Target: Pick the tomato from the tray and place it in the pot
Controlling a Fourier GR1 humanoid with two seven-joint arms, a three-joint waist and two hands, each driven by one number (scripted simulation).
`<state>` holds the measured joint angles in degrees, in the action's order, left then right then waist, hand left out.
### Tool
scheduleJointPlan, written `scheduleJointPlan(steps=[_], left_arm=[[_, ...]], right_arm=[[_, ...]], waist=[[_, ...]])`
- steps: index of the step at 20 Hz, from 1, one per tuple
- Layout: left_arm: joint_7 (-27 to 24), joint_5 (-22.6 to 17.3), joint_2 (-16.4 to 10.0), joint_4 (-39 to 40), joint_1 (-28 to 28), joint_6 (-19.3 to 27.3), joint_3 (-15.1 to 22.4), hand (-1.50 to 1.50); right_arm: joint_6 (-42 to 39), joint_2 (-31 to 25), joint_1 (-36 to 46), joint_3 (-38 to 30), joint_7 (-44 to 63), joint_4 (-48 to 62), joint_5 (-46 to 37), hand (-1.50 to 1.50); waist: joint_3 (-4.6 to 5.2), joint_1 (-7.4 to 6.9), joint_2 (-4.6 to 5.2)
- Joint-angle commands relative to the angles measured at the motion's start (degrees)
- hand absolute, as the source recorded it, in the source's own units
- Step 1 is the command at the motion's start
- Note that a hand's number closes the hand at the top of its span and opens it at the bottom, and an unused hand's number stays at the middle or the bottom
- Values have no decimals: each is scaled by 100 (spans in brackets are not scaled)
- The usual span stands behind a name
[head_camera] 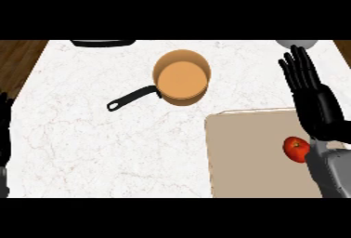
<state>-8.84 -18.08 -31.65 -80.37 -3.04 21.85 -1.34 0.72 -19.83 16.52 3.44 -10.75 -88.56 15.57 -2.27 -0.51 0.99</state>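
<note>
Holding the right hand (321, 111) open at the view's right, with fingers (296, 69) straight, slightly spread and pinching nothing. Leaving the tomato (296, 149) lying on the beige tray (247, 158), well back from those fingertips, just beside the wrist at the heel of the hand; impossible to tell whether touching. Showing the orange pot (182, 76) standing upright on the white counter (89, 148), well apart to the left of the fingers, with its black handle (133, 98) pointing further away from them. Showing the left hand (3, 125) only as a dark sliver at the left edge, its pose impossible to tell.
</note>
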Motion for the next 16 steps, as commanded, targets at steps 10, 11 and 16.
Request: scheduleJointPlan(steps=[10,11,16], left_arm=[[938,-346,543,-698,-650,-309,734,0],[1079,-321,484,-792,-597,-249,704,0],[1551,-122,416,-1182,-563,-318,576,0]], right_arm=[[1453,-2560,-818,-664,834,1752,-2896,-150],[1700,-2400,-1165,-635,493,1573,-3013,-150],[1385,-2355,-1747,-799,560,298,-3000,-150]], waist=[[221,241,-60],[219,204,-106],[229,97,-117]])
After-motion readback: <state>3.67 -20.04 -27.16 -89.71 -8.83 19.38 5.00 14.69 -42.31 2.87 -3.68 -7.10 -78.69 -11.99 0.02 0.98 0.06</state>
